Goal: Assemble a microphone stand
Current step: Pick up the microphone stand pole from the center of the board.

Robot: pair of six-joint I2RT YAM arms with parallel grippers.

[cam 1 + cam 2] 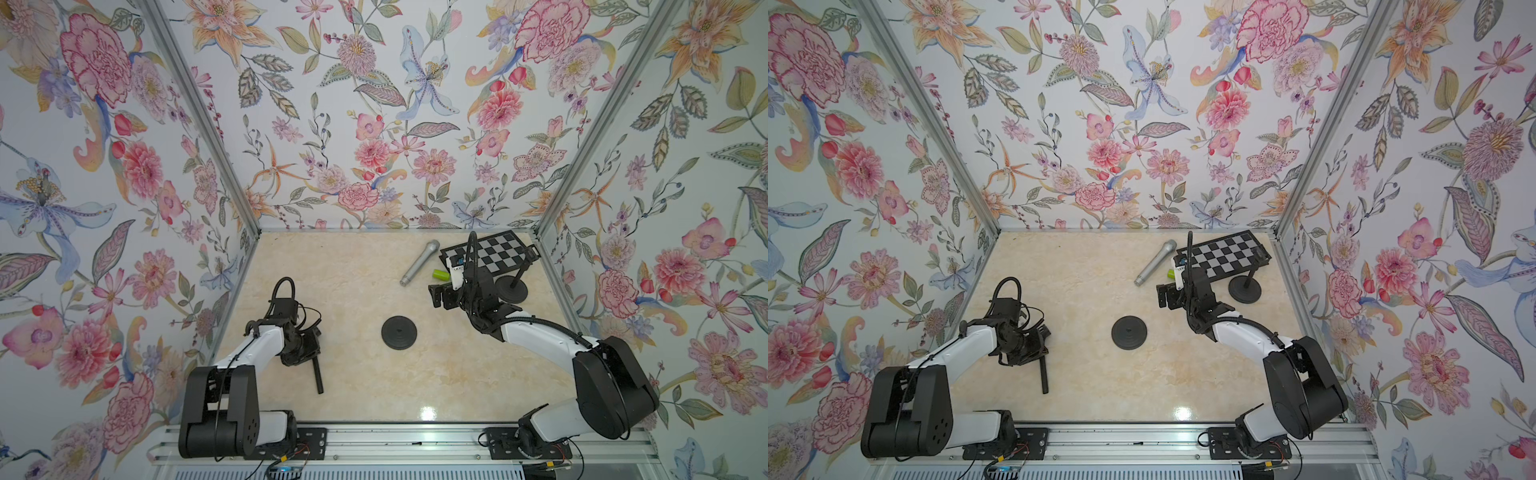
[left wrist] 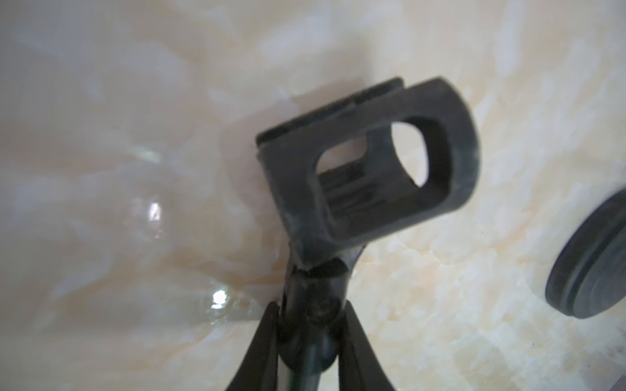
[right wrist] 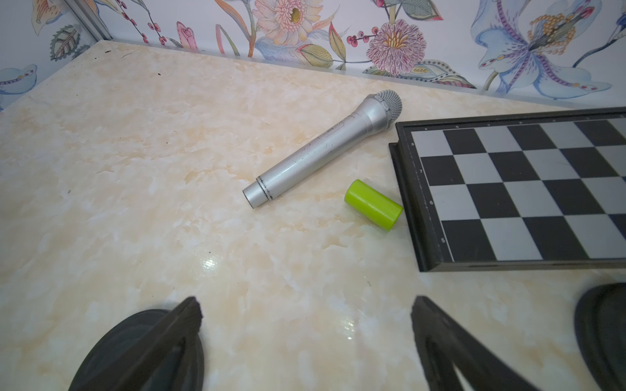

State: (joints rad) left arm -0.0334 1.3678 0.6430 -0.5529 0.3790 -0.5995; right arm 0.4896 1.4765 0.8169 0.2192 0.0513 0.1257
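Note:
The black stand pole (image 1: 318, 376) (image 1: 1043, 376) sticks out toward the table's front edge from my left gripper (image 1: 309, 345) (image 1: 1040, 343). In the left wrist view my left gripper (image 2: 310, 338) is shut on the pole's swivel joint (image 2: 311, 304), just below the black microphone clip (image 2: 372, 169), low over the table. The loose round black base (image 1: 399, 332) (image 1: 1128, 331) (image 2: 589, 264) lies mid-table, to the right of that gripper. A silver microphone (image 1: 419, 262) (image 3: 321, 149) lies at the back. My right gripper (image 1: 436, 295) (image 3: 306, 325) hovers open and empty near it.
A green cylinder (image 1: 440, 274) (image 3: 372, 204) lies between the microphone and a chessboard (image 1: 494, 251) (image 3: 525, 189) at the back right. A second black stand on its own round base (image 1: 511, 289) (image 3: 603, 331) stands right of my right gripper. Floral walls close in three sides.

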